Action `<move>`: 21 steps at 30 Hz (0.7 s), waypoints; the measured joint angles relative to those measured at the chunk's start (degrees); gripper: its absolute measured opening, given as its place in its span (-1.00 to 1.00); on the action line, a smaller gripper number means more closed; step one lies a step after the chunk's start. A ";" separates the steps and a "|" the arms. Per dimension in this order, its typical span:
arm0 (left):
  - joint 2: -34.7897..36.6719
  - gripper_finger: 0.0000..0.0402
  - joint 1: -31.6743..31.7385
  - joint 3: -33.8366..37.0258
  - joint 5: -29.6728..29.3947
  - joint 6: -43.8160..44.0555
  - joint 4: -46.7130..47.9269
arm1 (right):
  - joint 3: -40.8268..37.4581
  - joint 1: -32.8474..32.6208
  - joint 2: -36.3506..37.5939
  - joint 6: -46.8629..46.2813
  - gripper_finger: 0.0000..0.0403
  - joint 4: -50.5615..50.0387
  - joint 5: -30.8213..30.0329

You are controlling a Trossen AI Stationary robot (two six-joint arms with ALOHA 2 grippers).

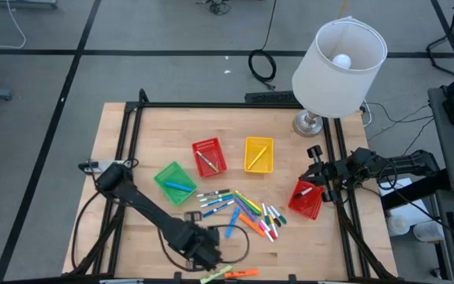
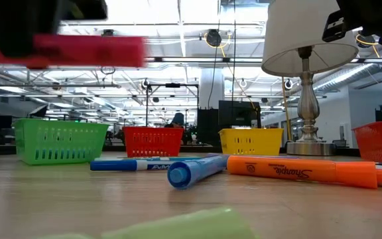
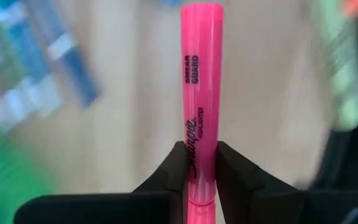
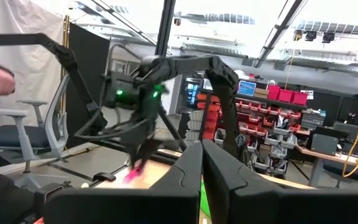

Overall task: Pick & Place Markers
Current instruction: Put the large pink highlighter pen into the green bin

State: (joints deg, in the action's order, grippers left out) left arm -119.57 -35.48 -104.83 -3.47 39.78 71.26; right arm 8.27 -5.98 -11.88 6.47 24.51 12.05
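Left gripper (image 3: 201, 177) pinching the pink marker (image 3: 201, 93) lengthwise above the desk's (image 1: 132, 150) near edge, baskets lying toward the far side, while the right gripper (image 4: 202, 180), pressed together, waits at the right edge.

Bare table (image 1: 132, 150) lies left of the green basket (image 1: 174, 183); the lamp (image 1: 339, 59) crowds the far right corner.

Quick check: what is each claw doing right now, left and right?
Left claw: closed on a pink highlighter, near the table's front edge.
Right claw: shut, holding nothing visible, by the red basket at the right edge.
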 joint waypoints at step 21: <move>11.47 -0.74 12.91 8.09 -18.52 -35.20 18.87 | -0.02 0.00 -1.38 0.67 -1.00 -0.85 -0.04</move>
State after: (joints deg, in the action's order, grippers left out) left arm -108.09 -22.57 -96.73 -22.00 4.58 90.13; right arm 8.25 -5.98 -13.26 7.14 23.66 12.00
